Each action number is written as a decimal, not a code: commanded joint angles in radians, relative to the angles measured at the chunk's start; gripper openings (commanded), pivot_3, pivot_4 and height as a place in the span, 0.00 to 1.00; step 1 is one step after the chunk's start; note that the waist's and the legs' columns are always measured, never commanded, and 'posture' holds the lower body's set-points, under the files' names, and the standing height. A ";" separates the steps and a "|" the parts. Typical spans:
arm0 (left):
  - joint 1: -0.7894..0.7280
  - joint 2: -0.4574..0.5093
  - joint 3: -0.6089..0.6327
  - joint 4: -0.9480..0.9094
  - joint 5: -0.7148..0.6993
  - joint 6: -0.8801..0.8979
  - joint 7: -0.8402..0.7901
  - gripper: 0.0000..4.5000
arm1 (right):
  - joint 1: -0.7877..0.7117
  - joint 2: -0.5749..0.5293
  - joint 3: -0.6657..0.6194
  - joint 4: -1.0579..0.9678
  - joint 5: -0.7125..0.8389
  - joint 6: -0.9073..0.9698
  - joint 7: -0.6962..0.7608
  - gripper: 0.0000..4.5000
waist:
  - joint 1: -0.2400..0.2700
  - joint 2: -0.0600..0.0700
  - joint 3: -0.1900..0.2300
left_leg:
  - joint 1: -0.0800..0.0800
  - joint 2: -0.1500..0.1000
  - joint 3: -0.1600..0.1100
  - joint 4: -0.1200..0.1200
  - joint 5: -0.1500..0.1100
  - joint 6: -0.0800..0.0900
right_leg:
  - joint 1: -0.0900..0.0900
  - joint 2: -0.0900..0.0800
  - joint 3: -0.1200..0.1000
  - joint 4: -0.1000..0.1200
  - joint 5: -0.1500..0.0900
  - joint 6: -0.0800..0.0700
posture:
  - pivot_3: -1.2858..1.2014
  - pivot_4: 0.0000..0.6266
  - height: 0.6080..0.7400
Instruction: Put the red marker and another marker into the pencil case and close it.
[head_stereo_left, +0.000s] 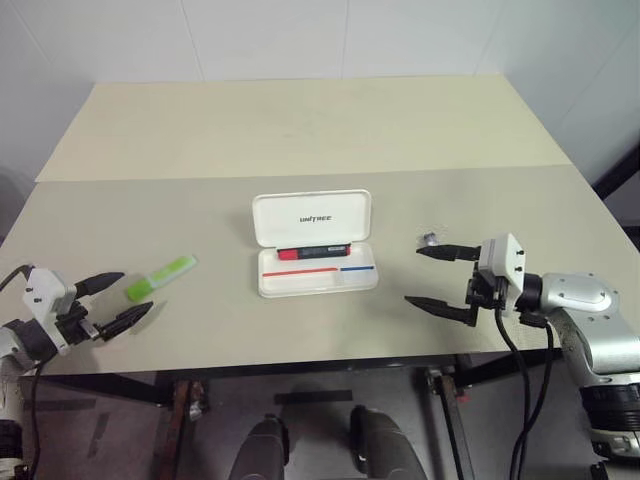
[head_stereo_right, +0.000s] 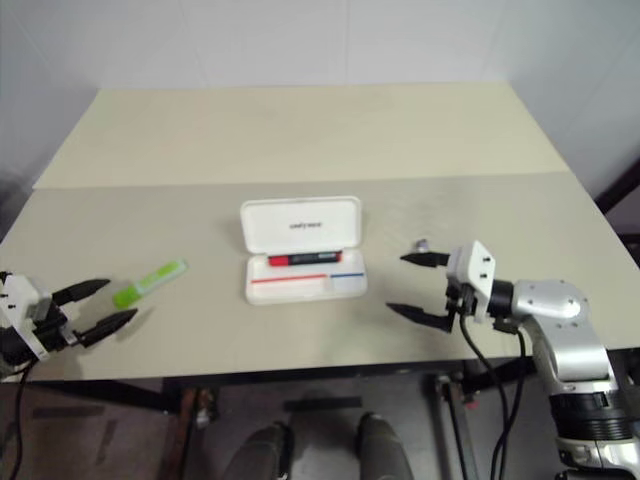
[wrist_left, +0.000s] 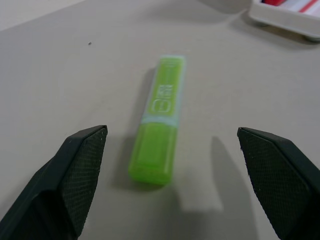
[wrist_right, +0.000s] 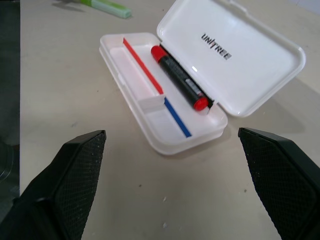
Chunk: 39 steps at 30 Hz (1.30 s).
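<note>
From the head views we get the layout: the pencil case (head_stereo_left: 316, 255) sits open mid-table, lid up at the back, with the red marker (head_stereo_left: 313, 250) already lying in its tray along the hinge side. The green marker (head_stereo_left: 160, 278) lies flat on the table (head_stereo_left: 300, 130) to the left of the case, well apart from it. A small dark bit (head_stereo_left: 430, 239) sits on the table near the right gripper's far finger; we cannot tell what it is.

The right wrist view adds case detail: "UNITREE" on the lid, red and blue lines on the inner divider, red at both ends of the marker. The left wrist view gives the green marker close up, lying lengthwise between the spread fingers (wrist_left: 75, 170), not touched.

Left gripper (head_stereo_left: 112, 303) is spread wide and empty, near the table's front-left edge. Right gripper (head_stereo_left: 437, 276) is also wide and empty, right of the case. Bare tabletop surrounds the case on all sides; the back half of the table is bare.
</note>
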 joint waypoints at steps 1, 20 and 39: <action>-0.063 0.014 -0.042 0.110 0.044 -0.041 -0.017 0.99 | -0.017 -0.018 -0.021 -0.052 0.031 0.019 -0.011 0.99 | 0.000 0.000 0.000 | 0.000 -0.001 0.000 0.000 0.000 0.000 | 0.000 0.000 0.000 0.000 0.000 0.000 | 0.52 0.24 1.00; -0.320 -0.025 -0.170 0.425 0.136 -0.159 -0.088 0.40 | 0.029 -0.026 -0.038 -0.146 0.059 0.053 -0.058 1.00 | 0.024 0.000 -0.001 | 0.000 -0.004 -0.001 0.004 0.001 0.001 | 0.002 0.000 -0.001 0.002 0.002 0.001 | 0.52 0.24 1.00; -0.162 -0.074 -0.191 -0.272 -0.011 0.027 -0.104 0.24 | 0.023 0.027 0.023 -0.079 0.037 -0.003 -0.044 1.00 | 0.021 0.000 0.000 | -0.002 -0.001 -0.001 0.003 0.001 0.001 | 0.001 0.000 0.000 -0.001 0.002 0.002 | 0.52 0.24 1.00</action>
